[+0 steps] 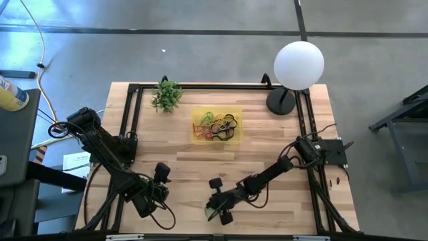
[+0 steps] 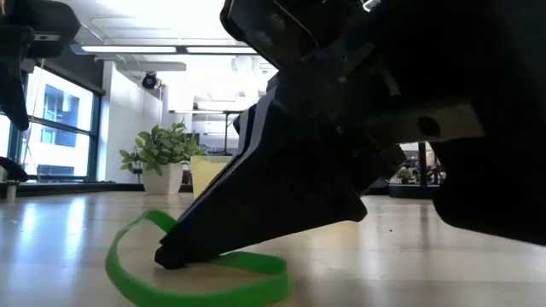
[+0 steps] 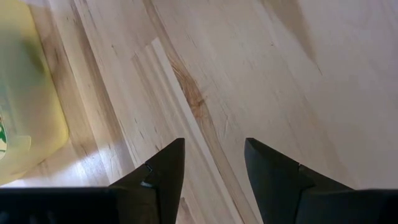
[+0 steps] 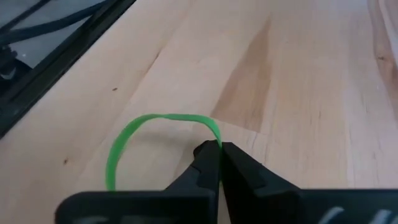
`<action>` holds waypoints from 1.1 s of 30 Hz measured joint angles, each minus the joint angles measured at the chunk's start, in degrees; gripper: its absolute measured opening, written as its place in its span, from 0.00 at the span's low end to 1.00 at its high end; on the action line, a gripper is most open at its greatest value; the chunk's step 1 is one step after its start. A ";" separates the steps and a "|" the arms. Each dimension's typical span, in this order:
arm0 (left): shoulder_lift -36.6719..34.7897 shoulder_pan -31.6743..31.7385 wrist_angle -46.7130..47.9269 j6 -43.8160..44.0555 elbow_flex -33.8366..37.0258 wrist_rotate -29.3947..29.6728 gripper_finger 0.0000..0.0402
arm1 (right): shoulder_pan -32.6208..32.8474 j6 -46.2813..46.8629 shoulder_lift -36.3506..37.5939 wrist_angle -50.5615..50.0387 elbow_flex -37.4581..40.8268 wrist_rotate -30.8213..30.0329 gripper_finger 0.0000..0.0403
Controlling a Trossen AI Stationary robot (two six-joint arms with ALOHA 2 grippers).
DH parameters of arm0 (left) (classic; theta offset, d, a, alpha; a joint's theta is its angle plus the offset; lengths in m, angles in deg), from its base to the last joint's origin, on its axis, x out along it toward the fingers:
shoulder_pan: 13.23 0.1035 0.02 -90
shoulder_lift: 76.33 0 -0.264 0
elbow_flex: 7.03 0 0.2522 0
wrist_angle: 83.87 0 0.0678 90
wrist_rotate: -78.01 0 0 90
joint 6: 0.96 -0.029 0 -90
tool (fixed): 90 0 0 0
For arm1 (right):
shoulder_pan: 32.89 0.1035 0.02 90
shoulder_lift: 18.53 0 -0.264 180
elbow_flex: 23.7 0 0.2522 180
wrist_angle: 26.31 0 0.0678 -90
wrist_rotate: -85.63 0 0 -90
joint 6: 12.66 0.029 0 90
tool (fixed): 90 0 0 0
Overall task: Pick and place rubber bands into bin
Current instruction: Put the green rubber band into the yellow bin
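One green rubber band [image 4: 124,146] lies as a loop on the wooden table near its near edge, also seen in the low view [image 2: 200,288] and the high view [image 1: 208,213]. My right gripper [image 4: 219,148] stands over it, pointing down, shut on its strip. The yellow bin [image 1: 216,126] sits at the table's middle toward the far side, with several black, red, green and orange rubber bands [image 1: 221,124] inside. My left gripper [image 3: 214,155] hovers open over bare wood at the near left, with the bin's corner [image 3: 25,93] beside it. My right gripper pinches the green rubber band's strip at the far end of the loop [image 4: 211,132] between its two fingertips. The fingers come slanting down from above, and one fingertip [image 2: 171,256] reaches the table. The rest of the band lies slack on the wood [image 2: 128,273].
A small green plant [image 1: 166,96] stands at the far left and a white globe lamp [image 1: 299,65] at the far right. A black frame [image 1: 130,114] runs along the table's far, left and right sides. Bare wood lies between my grippers and the bin.
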 joint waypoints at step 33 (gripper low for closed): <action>-0.02 0.01 -1.20 -1.76 0.00 7.06 0.39 | -21.17 -19.61 24.65 -26.84 -0.02 -18.82 0.00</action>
